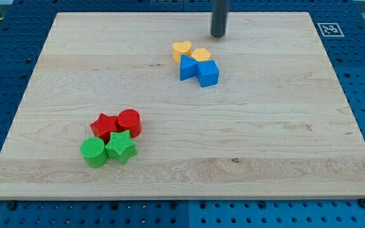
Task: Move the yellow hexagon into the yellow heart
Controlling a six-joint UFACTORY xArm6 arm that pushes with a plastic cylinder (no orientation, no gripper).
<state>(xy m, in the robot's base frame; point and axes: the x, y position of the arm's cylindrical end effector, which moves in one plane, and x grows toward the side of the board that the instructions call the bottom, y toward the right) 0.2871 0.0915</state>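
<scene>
Wooden counter point(284, 126) is sitting on blue pegboard. Yellow hexagon point(201, 55) is already touching yellow heart point(182, 49); task looking done. My tip point(218, 35), no gripper, is hovering just beyond hexagon.

Pale wooden board point(246, 139), smooth, fine grain showing. Matt plastic-looking blocks: yellow heart point(182, 49), yellow hexagon point(201, 55), red cylinder point(129, 121), ribbed-topped green cylinder point(93, 151). Dark rod point(219, 18), slight sheen.
</scene>
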